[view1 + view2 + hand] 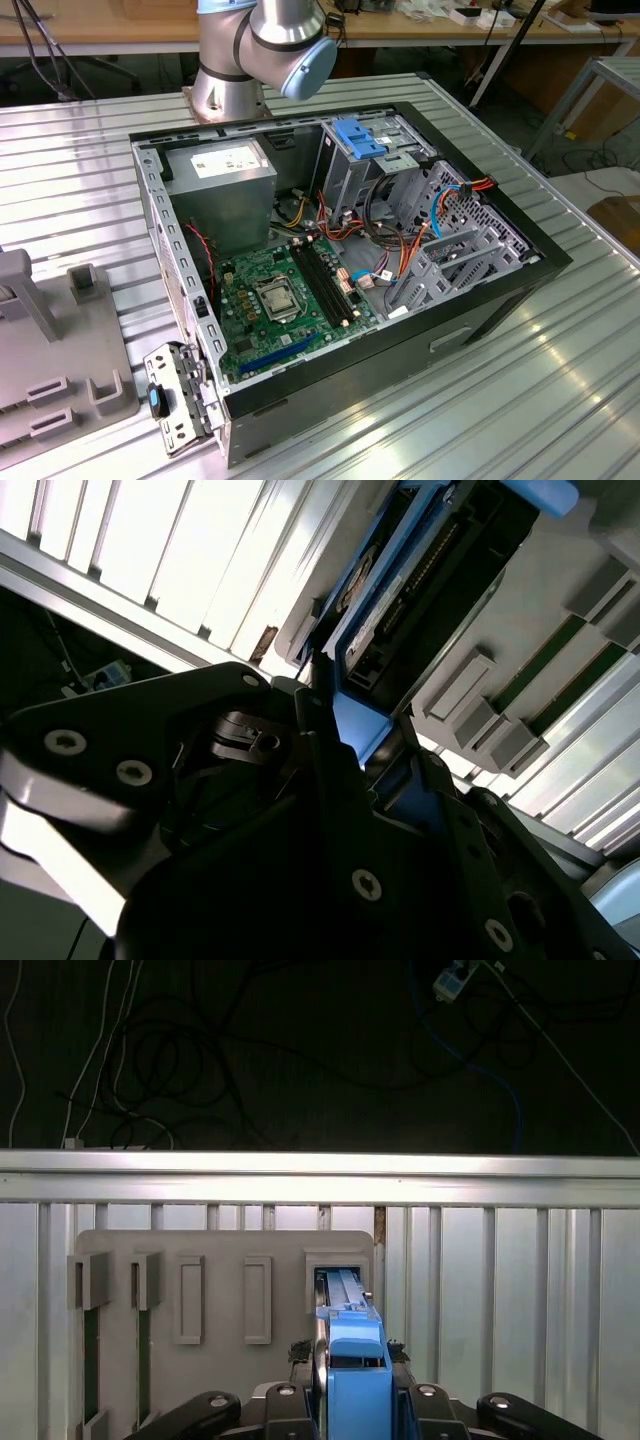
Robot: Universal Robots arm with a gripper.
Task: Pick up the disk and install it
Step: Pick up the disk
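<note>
Clamped shut, the hand (357,1388) grips the disk (355,1345) by the near end of its blue carrier, a finger on each flat side. The disk stands on edge. Its long axis runs straight out from the hand, and its far end appears to sit in a slot of the grey fixture (220,1250) on the ribbed tabletop (500,1290). In the exterior view, the open computer case (500,300) lies well apart, toward that view's right of the fixture.
</note>
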